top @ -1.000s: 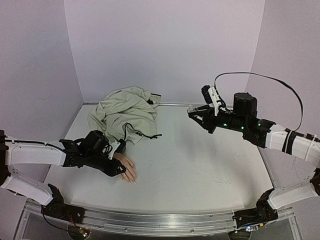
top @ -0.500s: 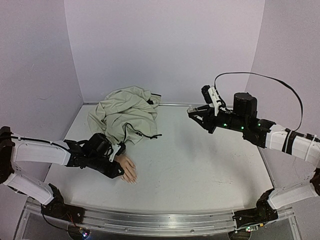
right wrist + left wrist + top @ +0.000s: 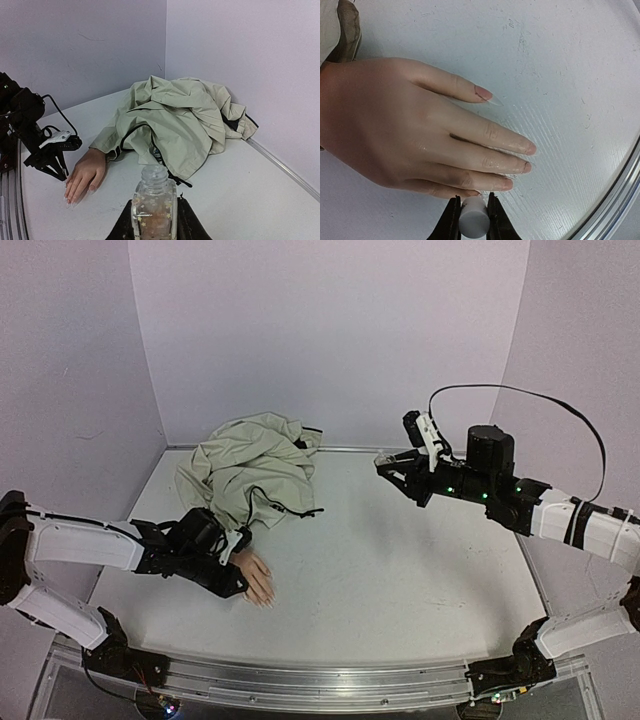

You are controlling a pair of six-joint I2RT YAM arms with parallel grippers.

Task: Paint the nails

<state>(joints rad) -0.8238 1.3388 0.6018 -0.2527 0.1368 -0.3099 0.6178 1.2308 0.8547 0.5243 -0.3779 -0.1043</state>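
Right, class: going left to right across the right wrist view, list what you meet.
left gripper clamping a white cap → mannequin hand → glass bottle in the right gripper. I left out the jacket; it overlaps the bottle.

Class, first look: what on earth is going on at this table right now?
Two robot arms are set up for painting a mannequin hand's nails. The left gripper is shut on a small white cap, probably the brush handle, right beside the outer edge of the mannequin hand. The hand lies flat on the table, below a crumpled beige jacket. The right gripper holds an open glass bottle far off to the right.
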